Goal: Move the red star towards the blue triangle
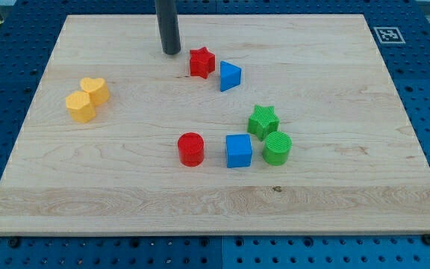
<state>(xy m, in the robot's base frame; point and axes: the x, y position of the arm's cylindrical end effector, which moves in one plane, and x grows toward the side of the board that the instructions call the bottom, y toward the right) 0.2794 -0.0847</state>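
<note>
The red star lies near the view's top centre of the wooden board. The blue triangle lies just to its right and slightly lower, a small gap between them. My tip stands on the board to the left of the red star, a short gap away, not touching it.
Two yellow blocks sit touching at the view's left. A red cylinder, a blue cube, a green cylinder and a green star cluster at the lower centre. The board's top edge is close behind.
</note>
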